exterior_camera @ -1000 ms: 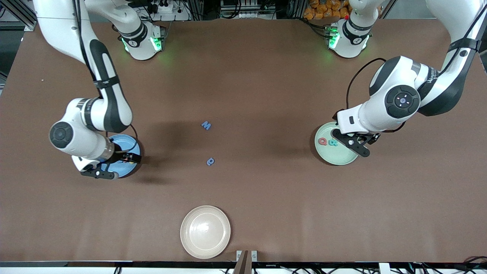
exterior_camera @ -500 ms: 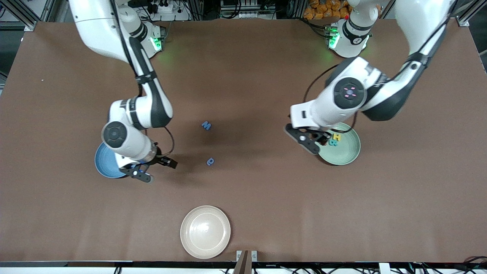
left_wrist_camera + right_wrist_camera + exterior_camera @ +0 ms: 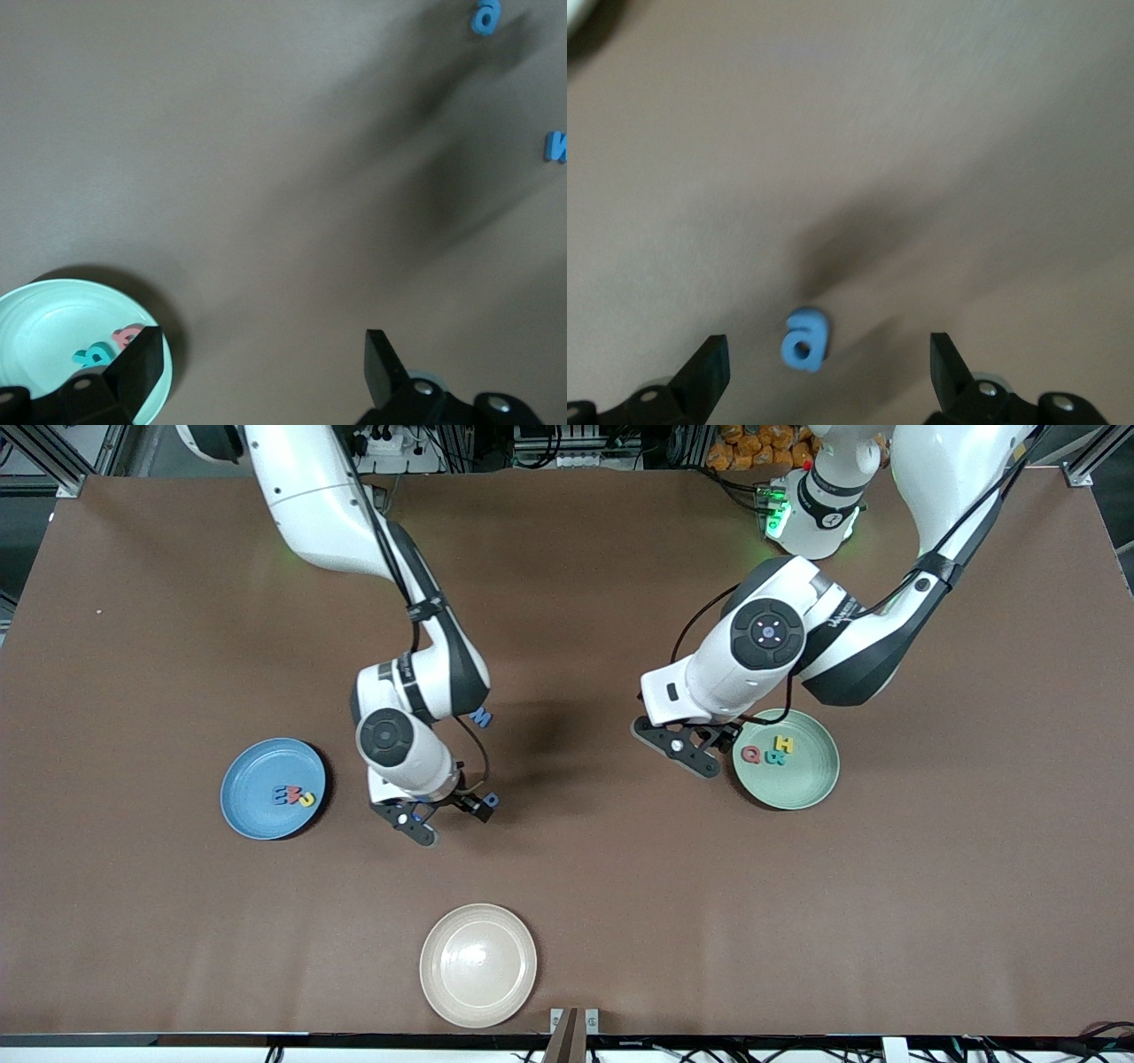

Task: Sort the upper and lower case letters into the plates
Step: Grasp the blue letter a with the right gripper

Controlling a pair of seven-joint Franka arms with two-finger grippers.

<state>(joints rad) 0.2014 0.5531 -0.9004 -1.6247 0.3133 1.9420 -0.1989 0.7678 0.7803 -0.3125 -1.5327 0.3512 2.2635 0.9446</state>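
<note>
A blue letter "a" [image 3: 804, 339] lies on the brown table, and my right gripper [image 3: 826, 341] hovers open over it, one finger on each side. In the front view that gripper [image 3: 447, 817] is at the table's middle. A blue "M" [image 3: 481, 716] lies farther from the front camera. The blue plate [image 3: 252, 815] holds three letters [image 3: 293, 796]. The mint green plate [image 3: 806, 784] holds a red Q [image 3: 750, 755], a yellow H [image 3: 784, 743] and a teal B [image 3: 776, 758]. My left gripper [image 3: 680, 747] hangs open and empty over bare table beside that plate [image 3: 44, 328].
A cream-white round plate [image 3: 478, 965] sits near the table's front edge. The two robot bases stand along the table's back edge.
Both arms swung from over their plates toward the table's middle. The right gripper went from the blue plate to over the "a". The left gripper moved off the green plate.
</note>
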